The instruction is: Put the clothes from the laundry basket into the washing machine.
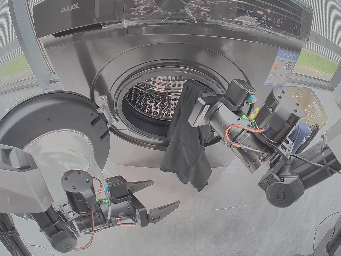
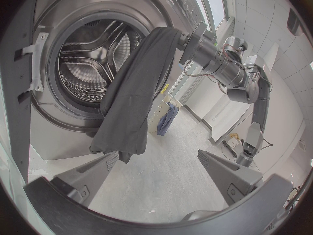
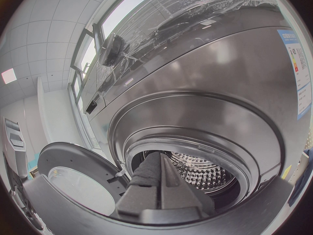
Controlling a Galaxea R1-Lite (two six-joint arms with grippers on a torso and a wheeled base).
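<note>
A dark grey garment (image 1: pixel 186 136) hangs from my right gripper (image 1: pixel 194 89), which is shut on its top edge right at the mouth of the washing machine drum (image 1: pixel 156 96). The cloth drapes down past the door ring toward the floor. From the left wrist the same garment (image 2: pixel 133 92) dangles across the drum opening (image 2: pixel 88 66). In the right wrist view the fingers (image 3: pixel 169 183) pinch the dark cloth (image 3: pixel 146 170) before the drum (image 3: pixel 199 173). My left gripper (image 1: pixel 156 196) is open low over the floor, holding nothing. The white laundry basket (image 1: pixel 309 105) stands at the right with blue clothing (image 1: pixel 300 134) inside.
The round door (image 1: pixel 53 125) is swung open to the left, above my left arm. Grey tiled floor (image 1: pixel 220 217) spreads in front of the machine. The basket (image 2: pixel 159 115) with blue cloth (image 2: pixel 168 118) stands beside the machine's far corner.
</note>
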